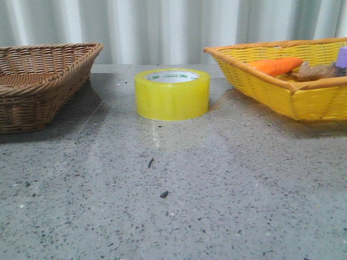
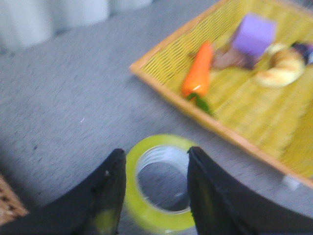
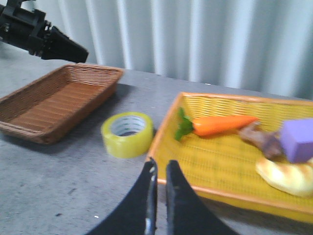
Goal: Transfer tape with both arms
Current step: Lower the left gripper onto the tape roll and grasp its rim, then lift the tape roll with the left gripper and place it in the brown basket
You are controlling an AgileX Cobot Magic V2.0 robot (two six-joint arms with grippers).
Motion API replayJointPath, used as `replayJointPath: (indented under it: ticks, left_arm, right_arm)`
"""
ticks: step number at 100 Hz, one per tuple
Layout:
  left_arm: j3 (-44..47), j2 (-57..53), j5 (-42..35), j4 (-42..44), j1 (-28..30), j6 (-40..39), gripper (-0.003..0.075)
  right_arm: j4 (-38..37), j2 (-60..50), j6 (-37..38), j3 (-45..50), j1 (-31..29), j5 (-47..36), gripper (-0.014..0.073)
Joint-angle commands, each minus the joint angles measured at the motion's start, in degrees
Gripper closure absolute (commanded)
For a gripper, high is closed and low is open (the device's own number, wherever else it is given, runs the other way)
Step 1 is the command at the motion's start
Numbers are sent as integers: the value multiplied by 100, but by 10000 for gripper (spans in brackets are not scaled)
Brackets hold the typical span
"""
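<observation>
The tape (image 1: 172,93), a wide yellow roll with a whitish top rim, lies flat on the grey table between the two baskets. In the left wrist view my left gripper (image 2: 156,149) is open above it, and the roll (image 2: 159,222) shows between the two black fingers; the picture is blurred. The left gripper also shows in the right wrist view (image 3: 73,50), high up over the brown basket side. My right gripper (image 3: 161,164) is shut and empty, above the table at the yellow basket's near rim, apart from the tape (image 3: 128,134). Neither gripper shows in the front view.
A brown wicker basket (image 1: 38,81) stands to the left of the tape. A yellow basket (image 1: 303,100) to the right holds an orange carrot (image 1: 275,65), a purple block (image 3: 296,139), a bread-like piece (image 3: 288,176) and a brown item.
</observation>
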Motion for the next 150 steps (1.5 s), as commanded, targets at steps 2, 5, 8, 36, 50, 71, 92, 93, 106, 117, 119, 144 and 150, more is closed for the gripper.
replayJointPath:
  ticks: [2, 5, 8, 36, 50, 71, 92, 93, 106, 117, 119, 144, 150]
  left_arm:
    - [-851, 350, 275, 1150, -273, -1036, 456]
    - [-989, 523, 365, 1326, -336, -1218, 456]
    - [-1104, 651, 441, 1446, -388, -1390, 456]
    - [-1534, 1569, 754, 1463, -606, -1856, 283]
    - [-1534, 1830, 754, 1463, -595, -1870, 269]
    - [-1523, 2079, 527, 1431, -595, -1870, 270]
    - [-1523, 2319, 573, 1165, -595, -1870, 328]
    - [-1523, 2337, 572, 1165, -595, -1870, 339]
    - [-1523, 2368, 581, 1176, -595, -1860, 538]
    - [-1683, 2333, 674, 1187, -586, -1701, 737]
    - [-1742, 2312, 685, 1188, -586, -1701, 740]
    - [-2903, 1911, 940, 1210, -559, -1701, 741]
    - [-3179, 1742, 1012, 1223, -519, -1701, 741]
  right_arm:
    - [-312, -123, 161, -92, -5, -234, 635]
    - [-300, -149, 204, -92, -5, -222, 635]
    - [-288, -149, 237, -92, -5, -190, 635]
    - [-184, 281, 372, -92, -5, -118, 635]
    - [-184, 582, 372, -92, -5, -127, 636]
    - [-184, 887, 372, -92, -5, -152, 636]
    - [-184, 904, 372, -92, -5, -201, 636]
    - [-184, 904, 372, -92, -5, -201, 636]
    - [-184, 904, 372, -92, -5, -201, 636]
    - [-184, 904, 372, -92, -5, -226, 636]
    - [-184, 904, 372, -92, -5, -234, 636]
    - [-184, 904, 372, -92, -5, -427, 636]
    - [-184, 904, 372, -92, -5, -481, 636]
